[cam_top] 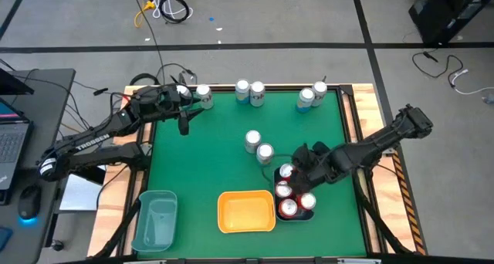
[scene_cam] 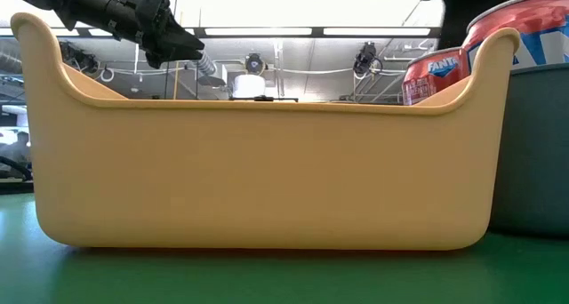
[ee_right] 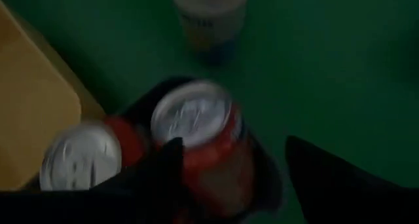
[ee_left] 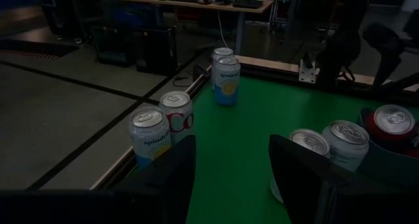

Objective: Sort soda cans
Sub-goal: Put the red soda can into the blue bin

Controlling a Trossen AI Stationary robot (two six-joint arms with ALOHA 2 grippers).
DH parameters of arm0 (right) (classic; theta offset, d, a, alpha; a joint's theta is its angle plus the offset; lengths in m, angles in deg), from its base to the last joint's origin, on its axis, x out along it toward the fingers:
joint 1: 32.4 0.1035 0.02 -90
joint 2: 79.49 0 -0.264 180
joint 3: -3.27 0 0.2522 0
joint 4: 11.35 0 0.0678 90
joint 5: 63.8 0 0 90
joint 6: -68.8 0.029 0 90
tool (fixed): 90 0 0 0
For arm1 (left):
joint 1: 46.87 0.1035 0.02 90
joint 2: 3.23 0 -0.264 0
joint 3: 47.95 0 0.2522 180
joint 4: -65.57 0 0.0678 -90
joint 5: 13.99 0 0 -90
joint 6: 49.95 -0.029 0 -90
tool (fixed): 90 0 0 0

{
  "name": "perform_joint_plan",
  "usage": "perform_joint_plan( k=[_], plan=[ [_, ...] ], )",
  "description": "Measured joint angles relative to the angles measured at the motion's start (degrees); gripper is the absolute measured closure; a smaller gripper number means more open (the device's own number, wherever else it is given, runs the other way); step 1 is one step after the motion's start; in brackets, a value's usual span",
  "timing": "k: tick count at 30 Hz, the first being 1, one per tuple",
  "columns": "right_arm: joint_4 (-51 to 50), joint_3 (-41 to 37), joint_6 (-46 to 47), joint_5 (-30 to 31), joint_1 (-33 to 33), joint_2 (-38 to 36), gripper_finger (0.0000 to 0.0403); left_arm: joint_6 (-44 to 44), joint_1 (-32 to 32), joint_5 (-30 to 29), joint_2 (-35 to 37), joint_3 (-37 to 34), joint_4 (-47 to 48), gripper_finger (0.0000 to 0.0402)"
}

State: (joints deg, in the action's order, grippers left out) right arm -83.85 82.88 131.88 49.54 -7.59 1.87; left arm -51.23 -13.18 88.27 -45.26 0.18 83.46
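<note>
Four red soda cans stand in a dark bin point(cam_top: 310, 214) right of the yellow bin; one is the red can point(cam_top: 286, 171) at the bin's far end. Eight silver cans stand on the green mat: two point(cam_top: 204, 96) at the far left, two pairs along the far edge point(cam_top: 257, 93) point(cam_top: 306, 99), and two in the middle point(cam_top: 265, 152). My right gripper point(cam_top: 299, 165) point(ee_right: 229, 171) is open over the dark bin, its fingers either side of a red can point(ee_right: 196, 122). My left gripper point(cam_top: 184, 123) point(ee_left: 230, 175) is open above the mat's far-left part, holding nothing. My right gripper comes from above with one finger point(ee_right: 163, 168) close against the side of the red can's upper part point(ee_right: 209, 152), and the other finger stands apart from it. The can stands upright in the dark bin. Whether the near finger touches it, I cannot tell.
The yellow bin point(cam_top: 247, 211) and a teal bin point(cam_top: 157, 220) sit at the near edge, both without cans. In the low view the yellow bin point(scene_cam: 267, 171) blocks most of the table. A wooden frame point(cam_top: 352, 110) borders the mat. Bare mat lies between the middle cans and the left side.
</note>
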Motion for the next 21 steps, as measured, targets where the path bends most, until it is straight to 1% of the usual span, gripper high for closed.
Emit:
perform_joint_plan(
  k=[2, 4, 8, 9, 10, 11, 13, 16, 21],
  plan=[
    [2.3, 0.1, -3.3, -1.3, -2.2, 0.0, 0.0205, 0.0, 0.0, 0.0, 0.0, 0.0, 0.0, 0.0204],
    [3.6, 0.1, -6.3, -2.1, -3.8, 0.0, 0.0255, 0.0, 0.0, 0.0, 0.0, 0.0, 0.0, 0.0204],
    [4.4, -0.1, -10.0, -4.5, -5.2, 0.0, 0.0360, 0.0, 0.0, 0.0, 0.0, 0.0, 0.1, 0.0204],
    [5.1, -0.5, -10.4, -5.1, -5.2, 0.0, 0.0380, 0.0, 0.0, 0.0, 0.0, 0.0, 0.1, 0.0204],
    [5.6, -0.9, -10.8, -5.6, -5.2, 0.0, 0.0391, 0.0, 0.0, 0.0, 0.0, 0.0, 0.1, 0.0204],
    [6.3, -1.3, -10.9, -6.3, -5.1, 0.0, 0.0394, 0.0, 0.0, 0.0, 0.0, 0.0, 0.1, 0.0204],
    [7.8, -2.2, -10.9, -7.7, -5.1, 0.0, 0.0386, 0.0, 0.0, 0.0, 0.0, 0.0, 0.1, 0.0204],
    [9.8, -3.3, -10.8, -8.2, -5.1, 0.0, 0.0383, 0.0, 0.0, 0.0, 0.0, 0.0, 0.0, 0.0204],
    [9.8, -3.7, -10.1, -8.7, -4.8, 0.0, 0.0400, 0.0, 0.0, 0.0, 0.0, 0.0, 0.1, 0.0204]
  ],
)
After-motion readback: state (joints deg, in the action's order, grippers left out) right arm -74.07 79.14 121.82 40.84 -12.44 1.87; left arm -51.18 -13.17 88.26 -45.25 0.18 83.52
